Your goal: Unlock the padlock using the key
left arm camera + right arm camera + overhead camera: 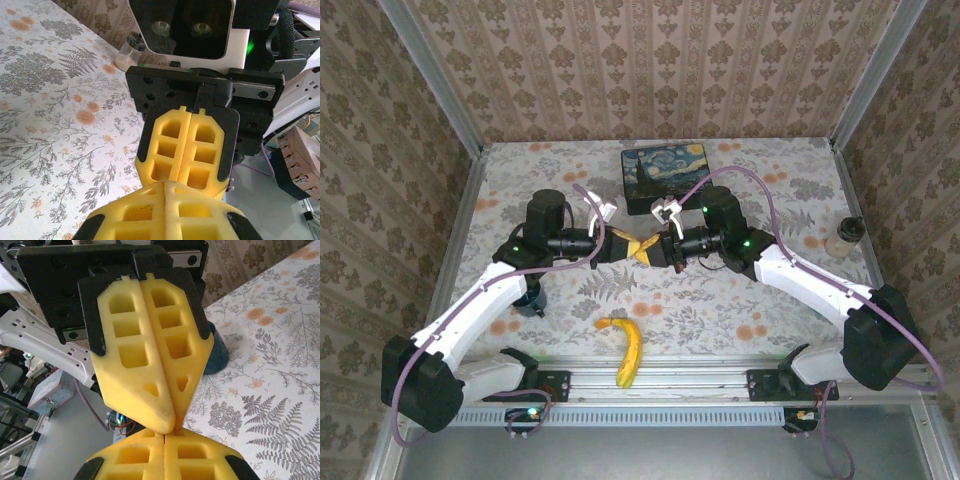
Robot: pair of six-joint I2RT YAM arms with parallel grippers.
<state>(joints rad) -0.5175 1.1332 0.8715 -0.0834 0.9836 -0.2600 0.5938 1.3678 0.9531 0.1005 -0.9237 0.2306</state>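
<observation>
Both left pincer (632,248) and right pincer (656,248), each pressed together, meet tip-to-tip between tin box (667,178) and banana (626,350).

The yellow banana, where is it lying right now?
In the top view the curved yellow banana lies at the near middle of the flower-patterned table, by the metal rail.

Light is bright, soft and even, falling from above. The desk (720,300) carries only faint, diffuse shadows beneath the jaws, and no glare sits on their yellow foam. The overhead view is sharp throughout. In the wrist views the jaws are crisp, while the clutter behind them goes soft. A green lamp (248,47) glows just above the jaws.
</observation>
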